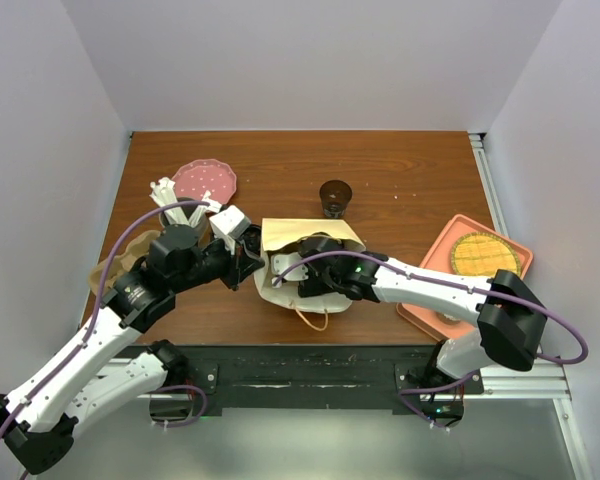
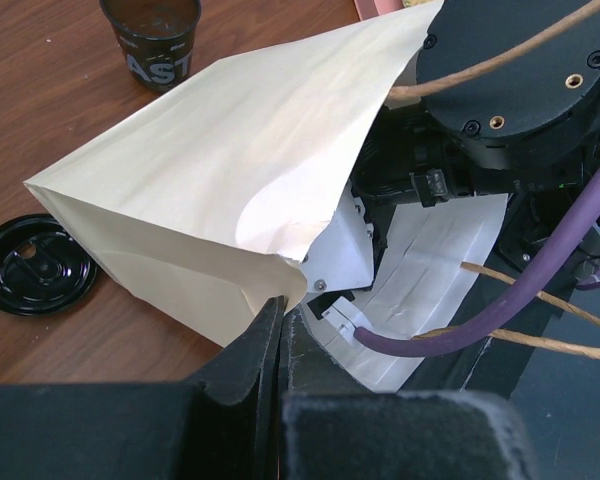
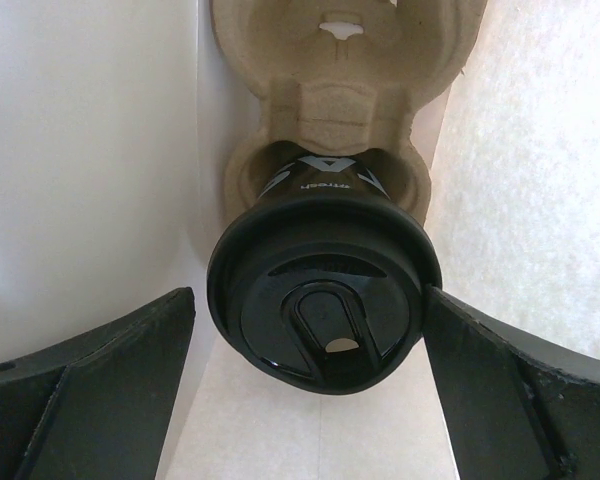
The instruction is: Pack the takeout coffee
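Takeout coffee (image 3: 320,290): short dark cup with white logo print and a round black lid, sip hole at the lid's 6 o'clock. It sits inside the paper bag (image 3: 80,160), base seated in the near well of the pulp carrier (image 3: 330,110). Your right gripper (image 3: 308,300) is wide open and holds nothing. Its fingers straddle the lid at 9 and 3 o'clock: 9 side clear, 3 side just beside the rim, contact unclear. Left gripper (image 2: 280,322) is pinched shut on the bag's mouth edge. Cup's long axis runs 12–6 in the right wrist view, base toward 12, lid facing the camera.
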`<state>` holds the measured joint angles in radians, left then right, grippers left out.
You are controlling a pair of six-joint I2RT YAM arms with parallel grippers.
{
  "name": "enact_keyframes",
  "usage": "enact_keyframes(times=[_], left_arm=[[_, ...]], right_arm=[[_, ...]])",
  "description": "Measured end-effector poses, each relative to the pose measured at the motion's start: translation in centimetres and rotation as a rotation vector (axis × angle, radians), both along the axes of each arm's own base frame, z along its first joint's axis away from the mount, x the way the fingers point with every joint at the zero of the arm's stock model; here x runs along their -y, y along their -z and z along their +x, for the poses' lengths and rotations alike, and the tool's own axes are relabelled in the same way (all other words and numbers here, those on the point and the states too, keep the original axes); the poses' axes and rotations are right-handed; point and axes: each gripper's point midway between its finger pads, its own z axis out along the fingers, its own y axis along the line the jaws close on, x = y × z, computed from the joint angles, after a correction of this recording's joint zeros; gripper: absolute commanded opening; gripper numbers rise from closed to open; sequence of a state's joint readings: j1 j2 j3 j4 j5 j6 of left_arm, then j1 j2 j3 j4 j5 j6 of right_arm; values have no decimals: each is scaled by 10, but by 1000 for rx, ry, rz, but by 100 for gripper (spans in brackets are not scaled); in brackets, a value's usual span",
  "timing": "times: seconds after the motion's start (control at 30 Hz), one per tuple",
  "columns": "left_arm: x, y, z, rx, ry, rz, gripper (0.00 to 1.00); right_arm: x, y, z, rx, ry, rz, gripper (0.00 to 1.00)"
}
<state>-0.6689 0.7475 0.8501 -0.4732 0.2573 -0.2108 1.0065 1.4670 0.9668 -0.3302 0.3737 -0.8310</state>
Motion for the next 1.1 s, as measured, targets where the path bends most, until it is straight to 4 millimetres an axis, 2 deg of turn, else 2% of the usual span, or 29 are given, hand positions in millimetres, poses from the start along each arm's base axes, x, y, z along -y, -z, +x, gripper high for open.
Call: enact_keyframes(times=[0.57,1.1], left_arm=[[1,-11,1,-16,-8,-2,0],[6,-14,8,-76,-25,18,0]], right_arm=[[-3,-11,-6,-64,-23,-4,99],[-8,-20,-27,-195,-79,4,96]])
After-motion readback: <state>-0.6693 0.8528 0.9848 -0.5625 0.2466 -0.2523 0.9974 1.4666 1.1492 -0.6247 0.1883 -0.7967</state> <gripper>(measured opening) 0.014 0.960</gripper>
